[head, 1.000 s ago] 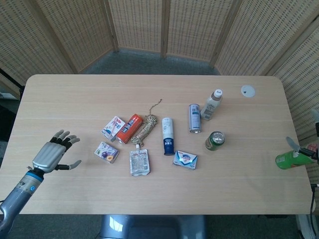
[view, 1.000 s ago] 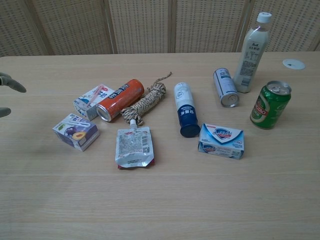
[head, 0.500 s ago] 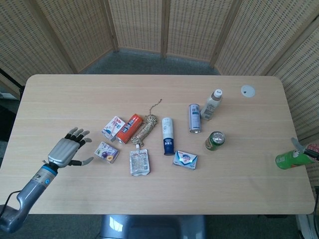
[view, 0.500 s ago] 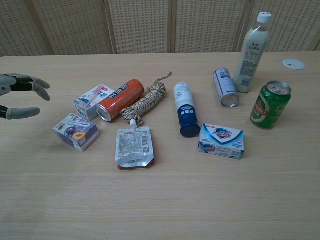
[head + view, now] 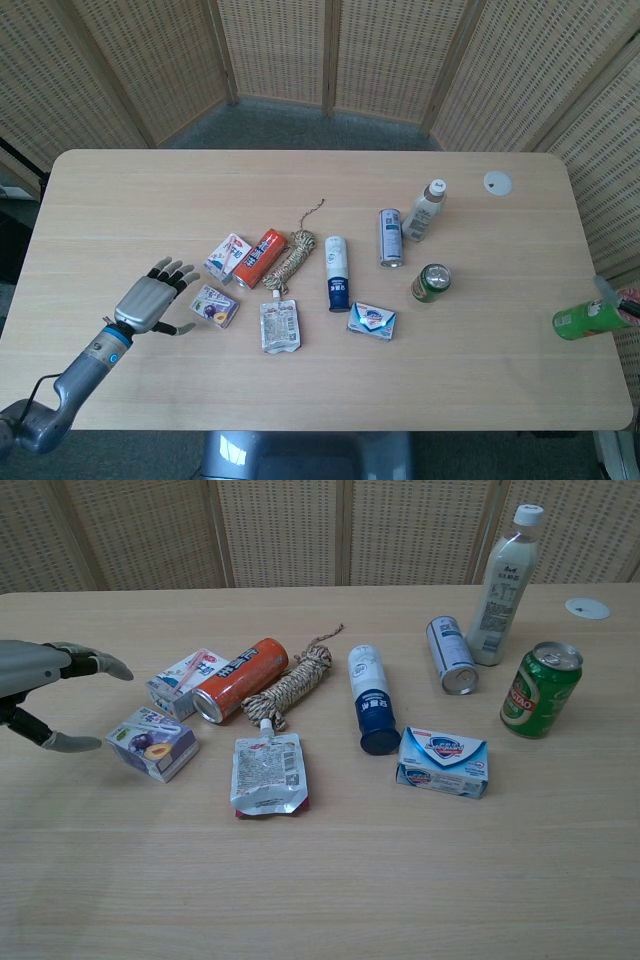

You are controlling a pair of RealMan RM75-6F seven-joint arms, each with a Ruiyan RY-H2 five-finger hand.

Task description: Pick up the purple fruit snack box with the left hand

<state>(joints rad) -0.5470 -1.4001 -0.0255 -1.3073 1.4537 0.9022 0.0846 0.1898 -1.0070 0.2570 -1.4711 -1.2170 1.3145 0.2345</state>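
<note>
The purple fruit snack box (image 5: 214, 306) (image 5: 152, 743) lies flat on the table's left part, just in front of a white carton (image 5: 225, 257) (image 5: 185, 681). My left hand (image 5: 153, 300) (image 5: 40, 692) hovers right beside the box's left side, fingers spread and holding nothing; its thumb tip nearly reaches the box. At the far right table edge only a sliver of my right hand (image 5: 612, 293) shows, beside a green bottle (image 5: 585, 321) lying there. Whether it holds the bottle is unclear.
Right of the box lie an orange can (image 5: 259, 258), a rope coil (image 5: 290, 262), a foil pouch (image 5: 279, 326), a blue-capped tube (image 5: 337, 272), a soap pack (image 5: 372, 320), a grey can (image 5: 390, 237), a green can (image 5: 431, 282) and a standing milk-tea bottle (image 5: 424, 210).
My left hand has moved right and forward across the table, from well left of the purple box to right beside it. The sliver of the right hand has shifted slightly right.
</note>
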